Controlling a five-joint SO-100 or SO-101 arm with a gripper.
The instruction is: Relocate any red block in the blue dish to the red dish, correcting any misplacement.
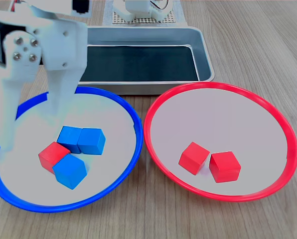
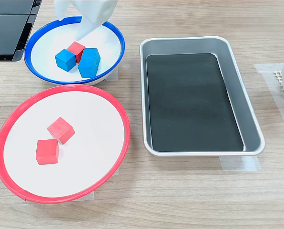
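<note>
- The gripper [image 1: 31, 124] hangs over the blue dish [image 1: 131, 112], its two white fingers [image 1: 61, 89] spread wide and holding nothing, set up to come down on a cube.
- The red block [image 1: 51, 155] sits inside the blue dish, wedged against three blue cubes [image 1: 91, 141]. That's the misplaced one, and the crowding means little room for a finger on either side.
- In the first exterior view the fingers stand above and to the left of the cluster, not yet touching any cube. I judge the approach isn't finished.
- In the second exterior view one fingertip [image 2: 82, 32] points down just beside the red block.
- The red dish [image 1: 287, 130] waits just beside the blue one, already carrying two red cubes [image 1: 224, 166] with plenty of bare floor to drop a third.
- The steel tray [image 2: 237, 86] on the table [image 2: 180, 200] lies empty, off the route.
</note>
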